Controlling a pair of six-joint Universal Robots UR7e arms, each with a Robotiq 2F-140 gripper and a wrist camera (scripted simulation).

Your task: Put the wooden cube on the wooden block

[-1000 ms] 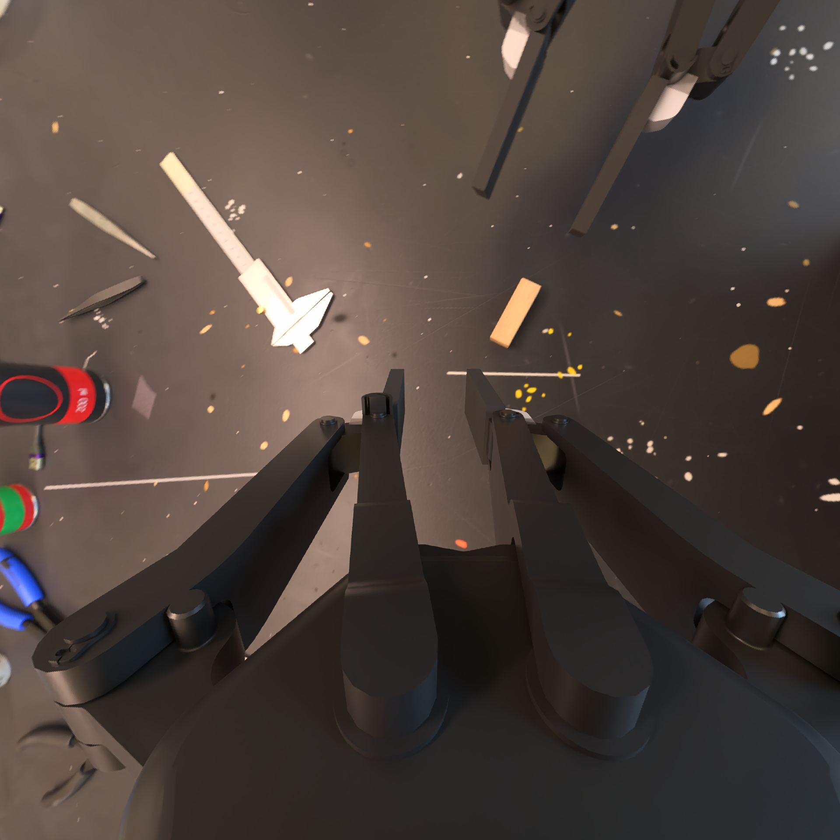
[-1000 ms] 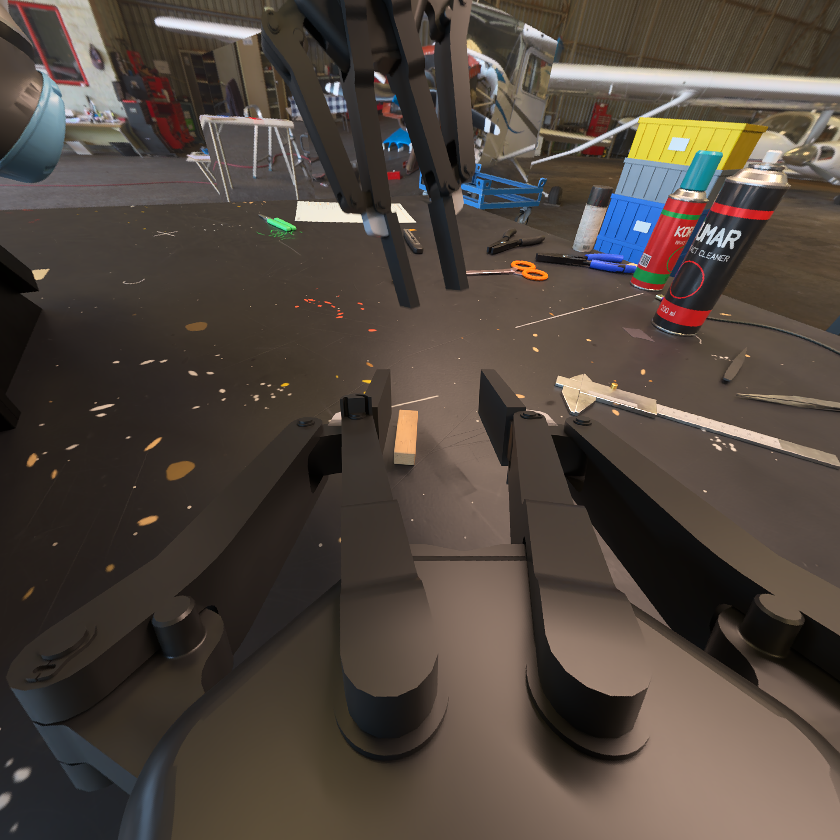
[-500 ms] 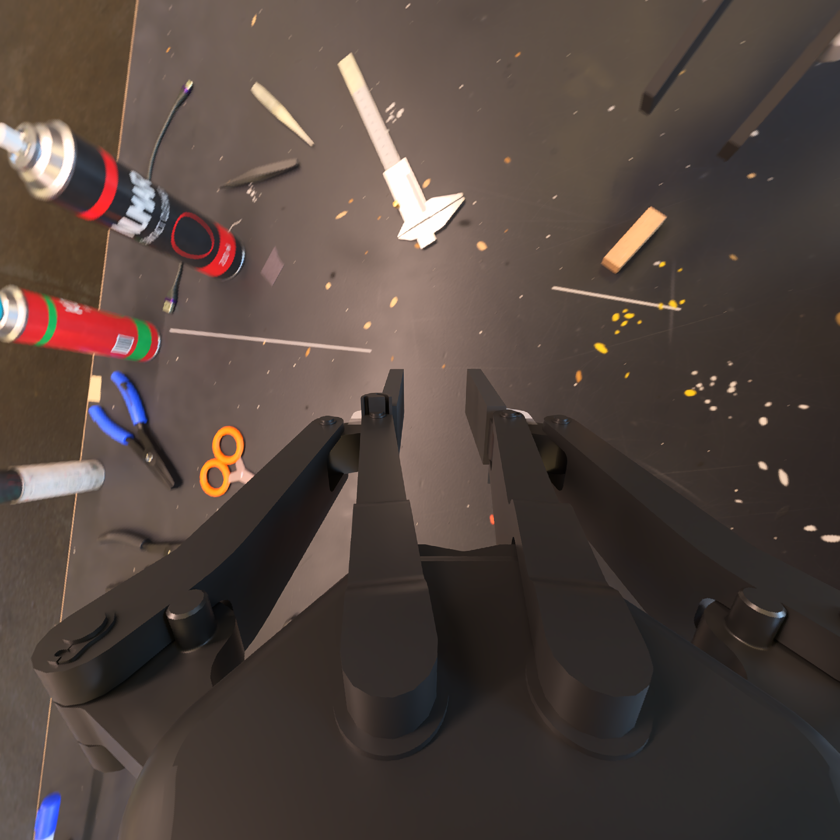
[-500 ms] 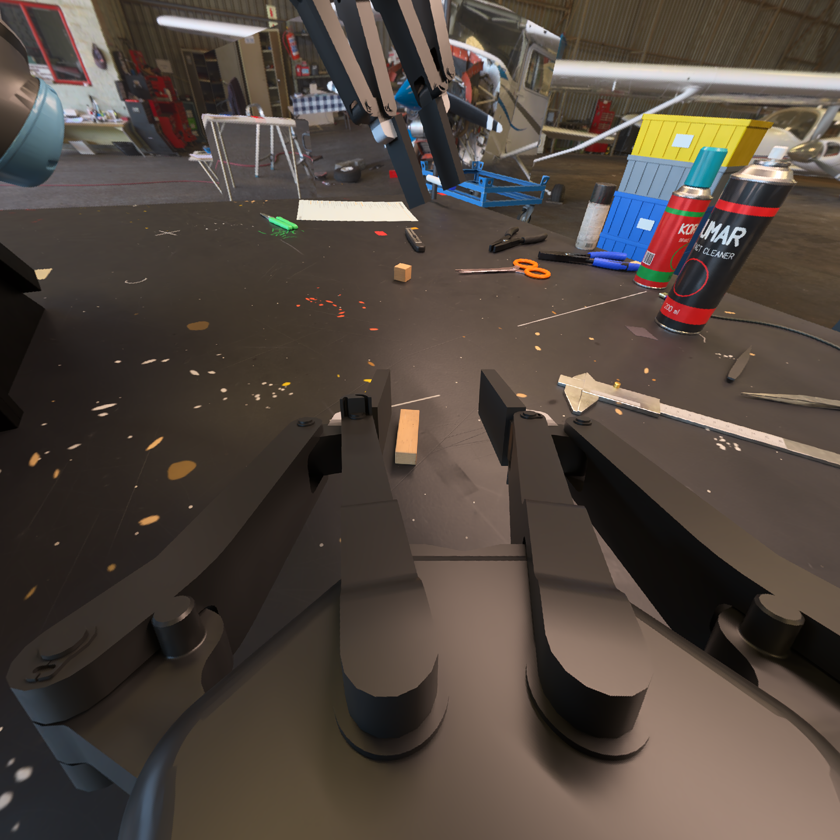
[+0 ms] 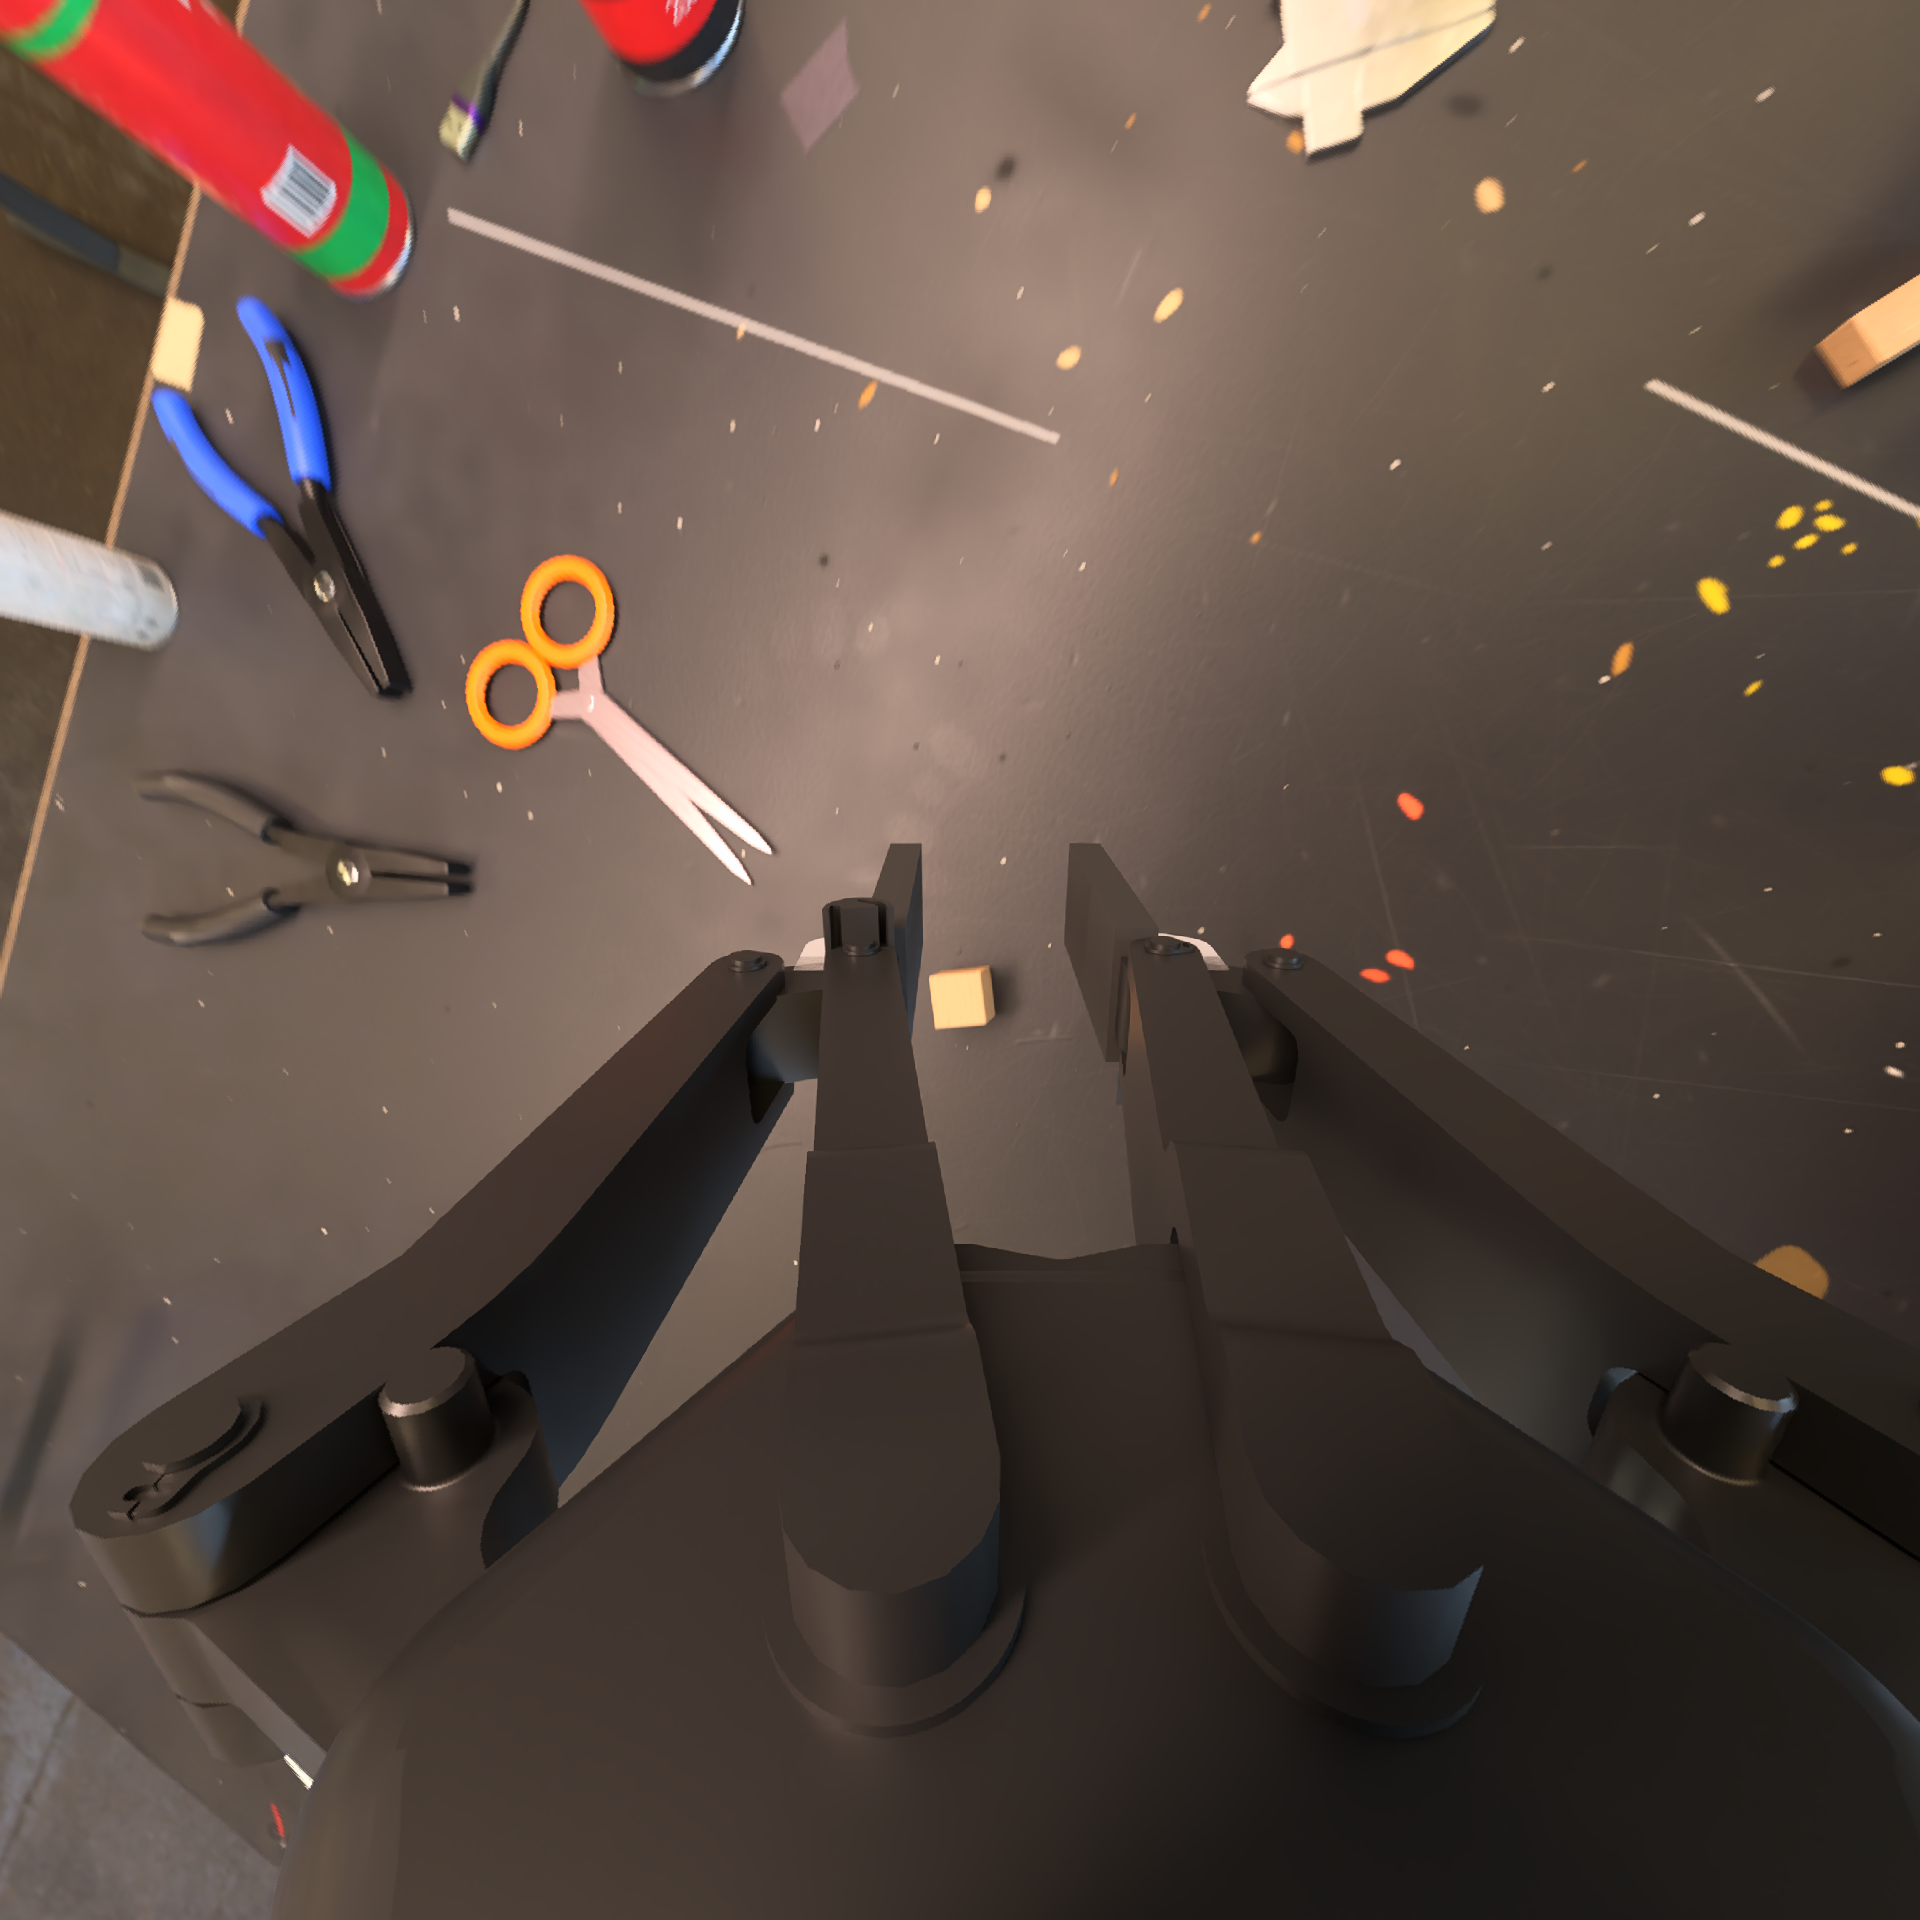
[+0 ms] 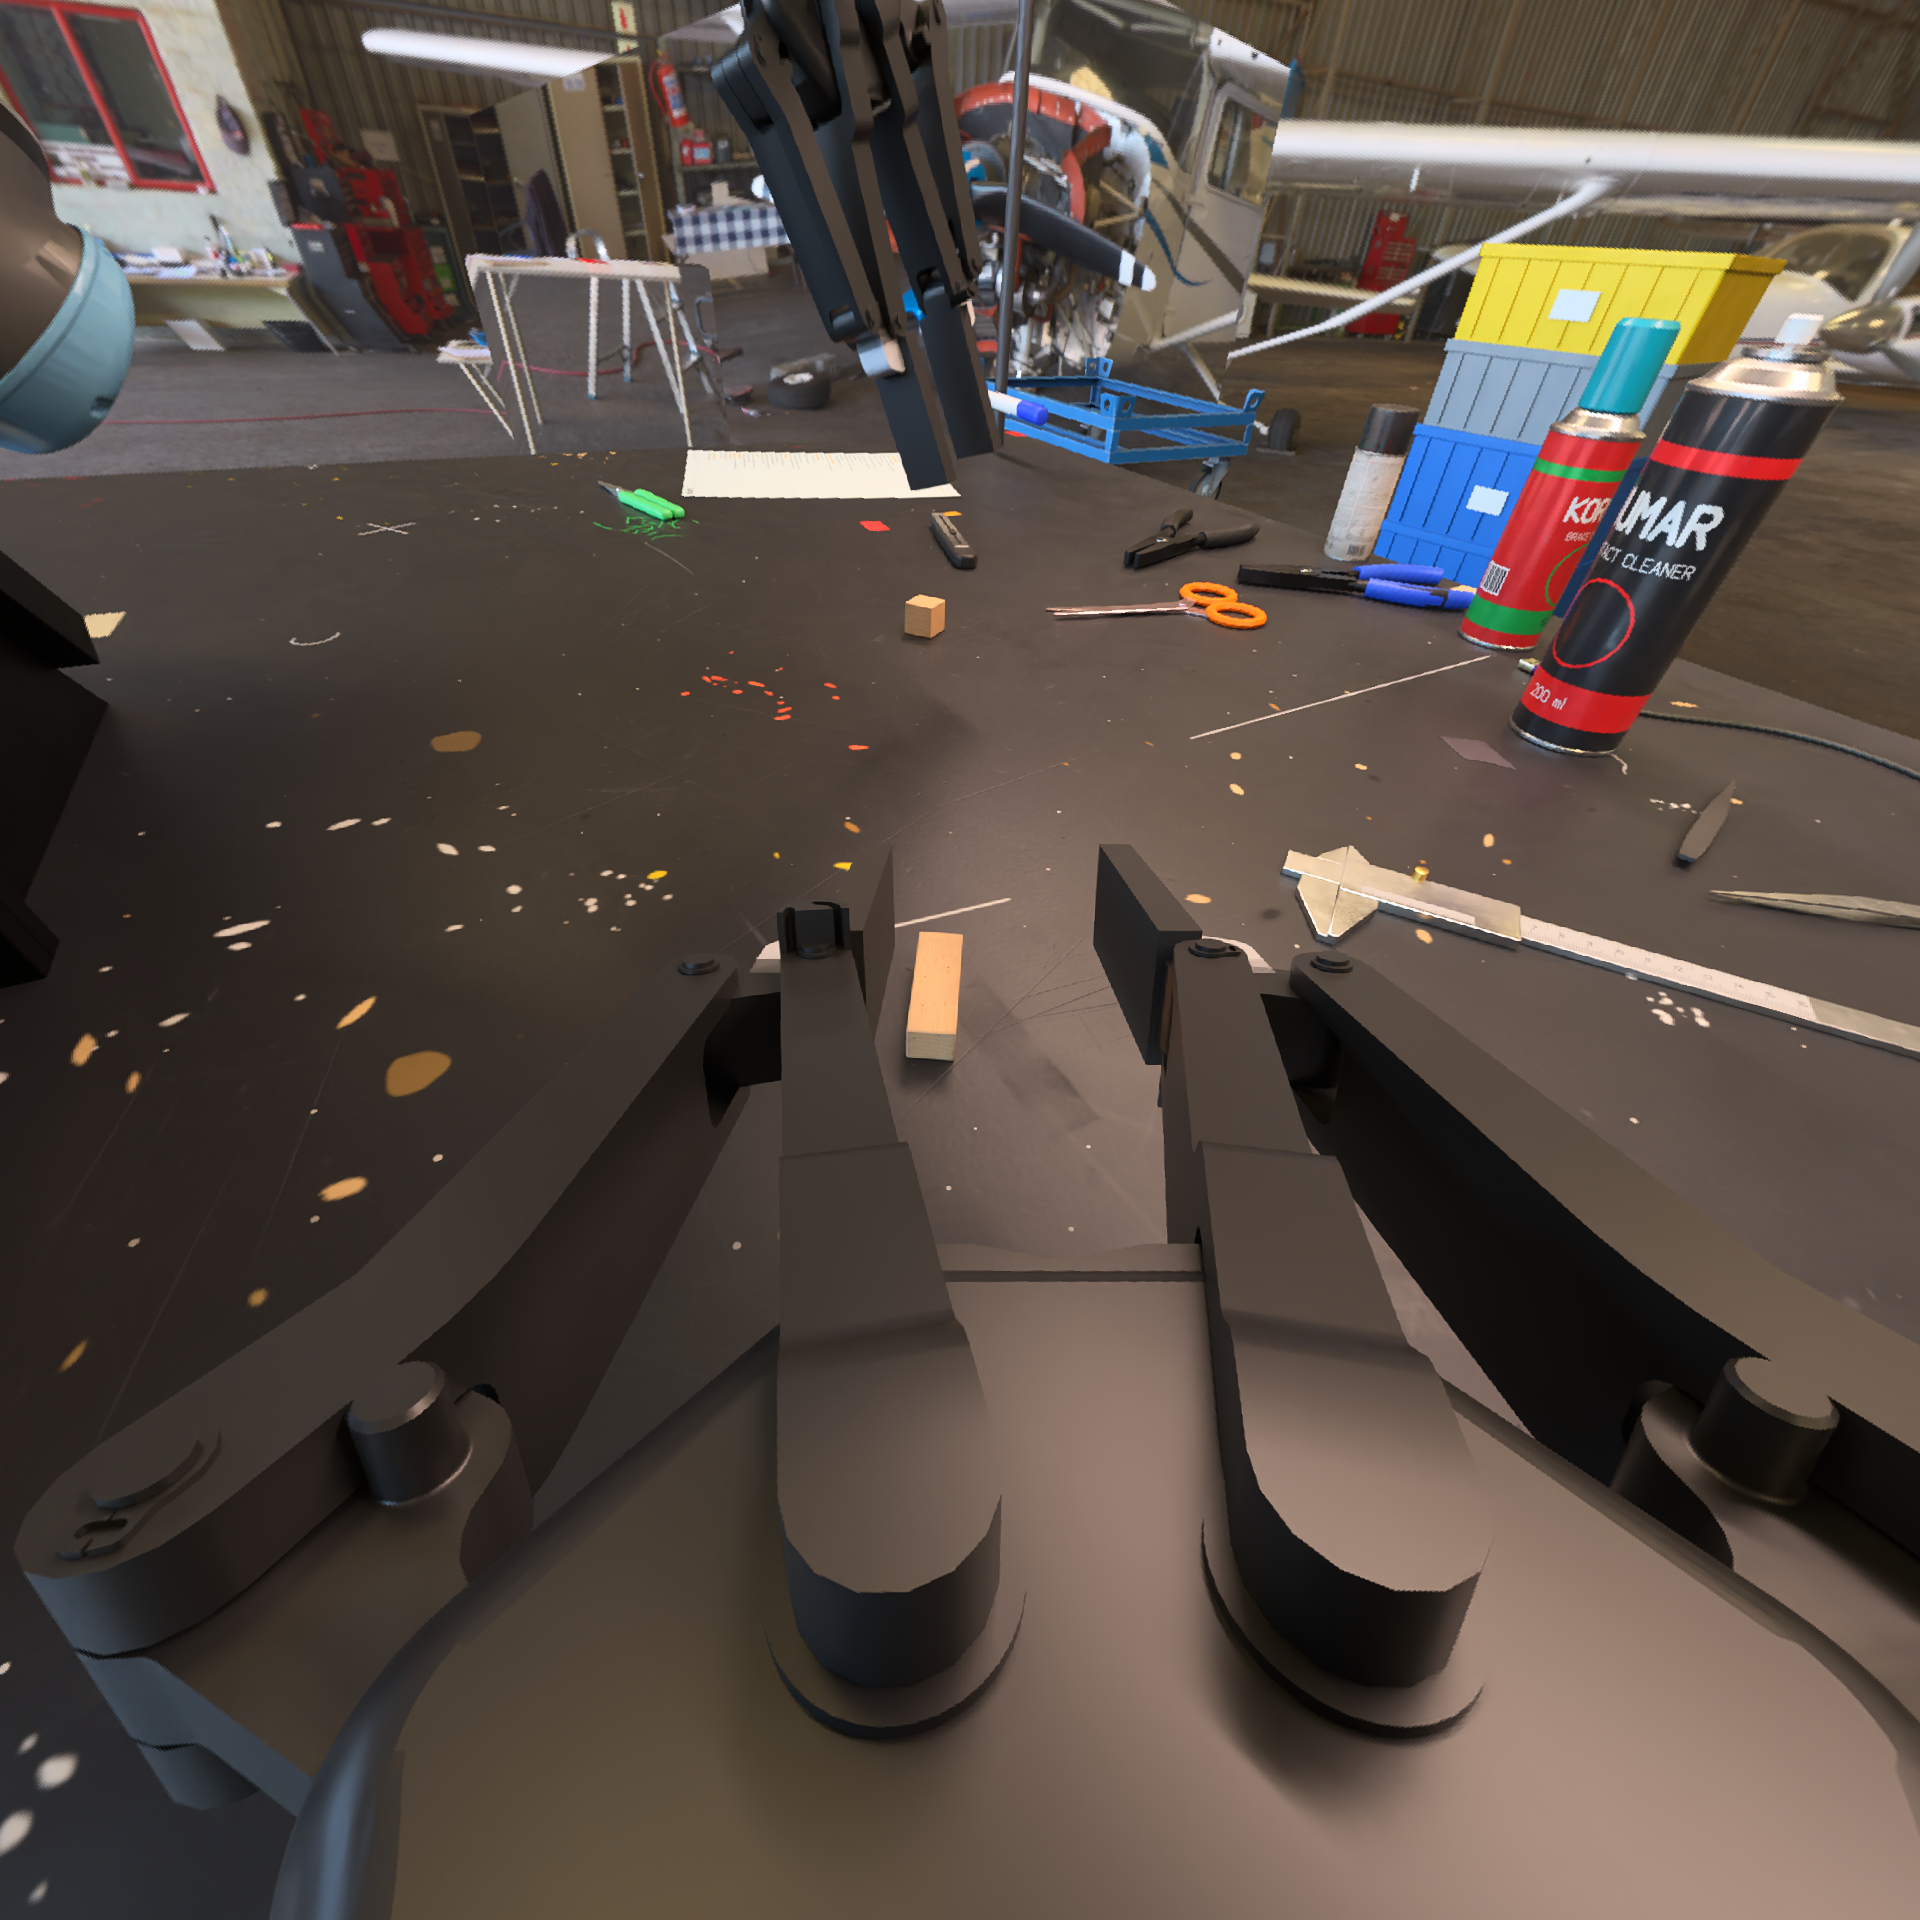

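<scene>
Left gripper (image 5: 992, 883) hangs above the dark surface (image 5: 935, 644), jaws spread, nothing between the pads; the wooden cube (image 5: 961, 997) sits on the surface seen through the gap, closer to the left finger, apart from both. Wooden block (image 5: 1870, 338) is well off from the cube, cut by the frame edge. Right gripper (image 6: 992, 894) spread too, w/ the block (image 6: 933, 995) lying flat just beside its left finger; contact can't be told. Orange scissors (image 5: 592, 686) lie near the cube.

Dark paint-flecked table (image 6: 623, 748): cube (image 6: 924, 615), block (image 6: 933, 994), scissors (image 5: 592, 691), pliers (image 5: 296, 488).
</scene>
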